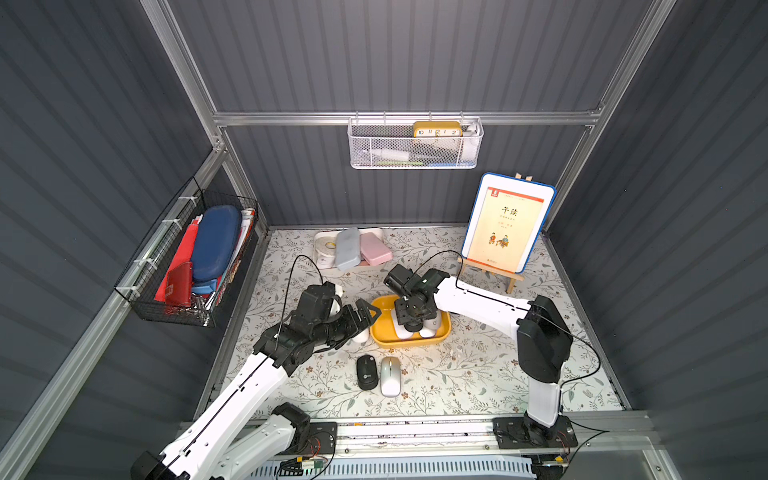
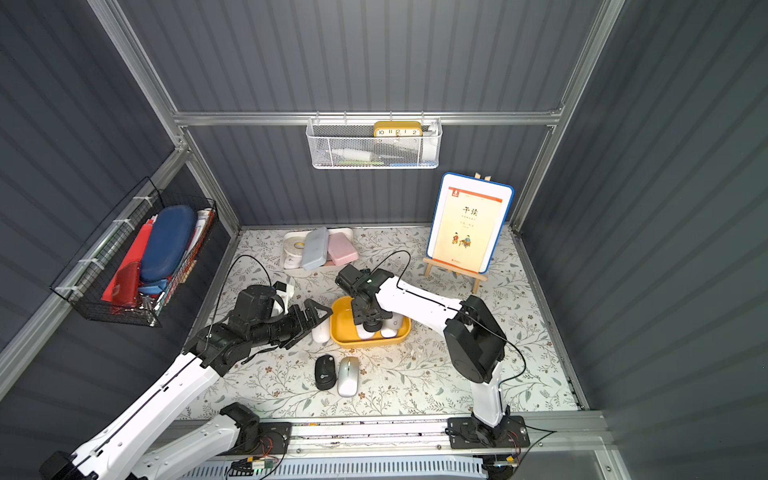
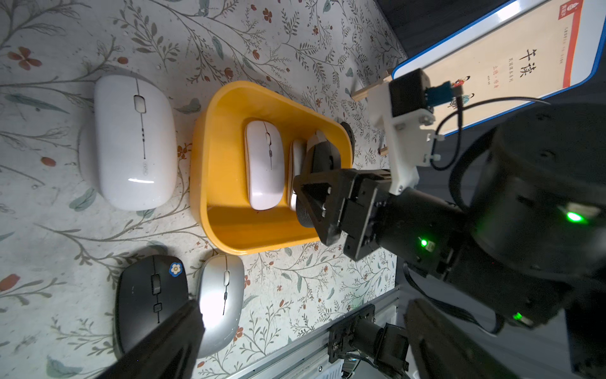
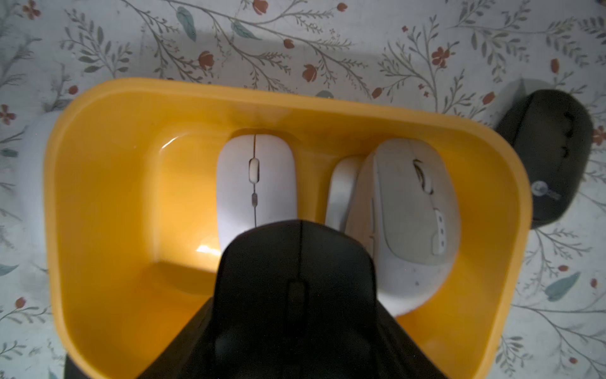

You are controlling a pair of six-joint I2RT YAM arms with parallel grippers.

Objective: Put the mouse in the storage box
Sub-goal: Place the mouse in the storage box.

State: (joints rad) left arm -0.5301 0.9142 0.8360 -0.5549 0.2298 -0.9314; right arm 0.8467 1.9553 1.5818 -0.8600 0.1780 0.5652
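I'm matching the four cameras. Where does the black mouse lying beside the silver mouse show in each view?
In a top view: black mouse on the mat, in front of the storage box.
In a top view: black mouse, same spot, silver mouse beside it.
Left wrist: black mouse next to the silver mouse, flower sticker showing.
Right wrist: at most a dark sliver at the lower left edge; not the held black mouse.
Shared landmark: the yellow storage box.

The storage box (image 1: 382, 328) is yellow. The table (image 1: 478, 374) has a pattern of green leaves and red flowers. The mouse (image 4: 295, 262) is black.
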